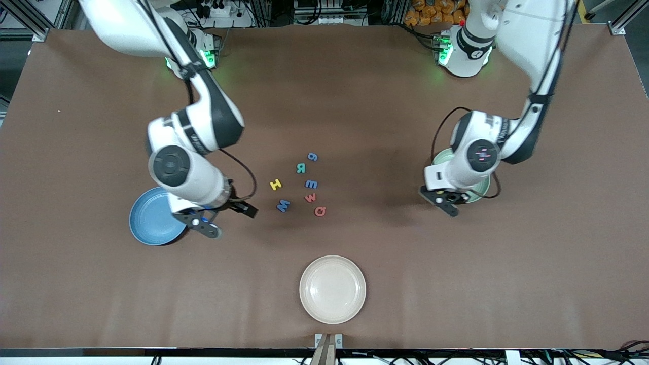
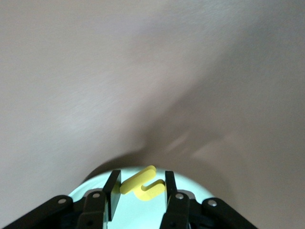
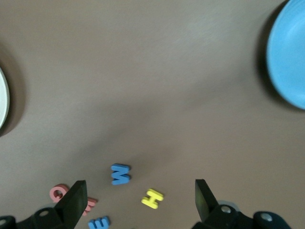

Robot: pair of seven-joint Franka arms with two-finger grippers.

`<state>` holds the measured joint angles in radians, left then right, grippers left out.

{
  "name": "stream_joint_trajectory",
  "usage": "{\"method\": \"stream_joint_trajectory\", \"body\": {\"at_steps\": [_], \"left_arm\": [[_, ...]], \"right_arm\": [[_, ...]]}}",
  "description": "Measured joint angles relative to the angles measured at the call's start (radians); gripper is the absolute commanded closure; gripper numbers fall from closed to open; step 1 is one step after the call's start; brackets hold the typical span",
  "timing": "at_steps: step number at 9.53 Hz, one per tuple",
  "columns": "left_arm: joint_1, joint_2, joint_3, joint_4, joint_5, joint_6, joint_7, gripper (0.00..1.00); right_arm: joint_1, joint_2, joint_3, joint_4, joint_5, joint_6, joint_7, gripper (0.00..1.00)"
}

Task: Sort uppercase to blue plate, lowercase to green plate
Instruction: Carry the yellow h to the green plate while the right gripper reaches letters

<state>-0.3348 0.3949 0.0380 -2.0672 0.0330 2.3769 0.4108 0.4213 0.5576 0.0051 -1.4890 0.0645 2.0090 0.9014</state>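
brown table (image 1: 355,101), left gripper (image 2: 140,188) pinching yellow h (image 2: 142,184) over half-hidden green plate (image 1: 440,157), right gripper (image 3: 138,191) wide open beside blue plate (image 1: 152,218)

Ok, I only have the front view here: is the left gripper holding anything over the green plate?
Observer: Yes. The left wrist view shows the left gripper shut on a small yellow lowercase letter, with the green plate right beneath it.
Operator: And the right gripper, anything between its fingers?
Observer: No. In the right wrist view the right gripper is open and empty. The yellow H and blue M lie on the table below it.
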Motion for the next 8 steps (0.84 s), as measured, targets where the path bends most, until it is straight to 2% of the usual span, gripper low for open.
{"method": "stream_joint_trajectory", "body": {"at_steps": [2, 4, 5, 6, 7, 8], "left_arm": [[0.007, -0.051, -0.003, -0.016, 0.000, -0.051, 0.005, 0.89], [0.013, -0.053, -0.004, -0.110, 0.000, 0.014, 0.002, 0.89], [0.018, -0.054, -0.004, -0.167, 0.000, 0.057, 0.002, 0.86], [0.021, -0.063, -0.004, -0.202, 0.000, 0.073, 0.002, 0.69], [0.022, -0.079, -0.004, -0.226, 0.000, 0.075, 0.002, 0.01], [0.022, -0.096, -0.004, -0.237, 0.000, 0.076, 0.002, 0.00]], "right_arm": [[0.027, 0.045, 0.000, 0.003, 0.000, 0.050, 0.049, 0.00], [0.050, 0.083, 0.000, 0.005, 0.000, 0.105, 0.077, 0.00], [0.059, 0.101, 0.000, 0.005, 0.000, 0.127, 0.086, 0.00], [0.066, 0.119, 0.000, 0.005, 0.000, 0.146, 0.090, 0.00], [0.075, 0.137, 0.000, 0.005, 0.000, 0.172, 0.091, 0.00], [0.083, 0.154, 0.000, 0.006, 0.000, 0.200, 0.092, 0.00]]}}
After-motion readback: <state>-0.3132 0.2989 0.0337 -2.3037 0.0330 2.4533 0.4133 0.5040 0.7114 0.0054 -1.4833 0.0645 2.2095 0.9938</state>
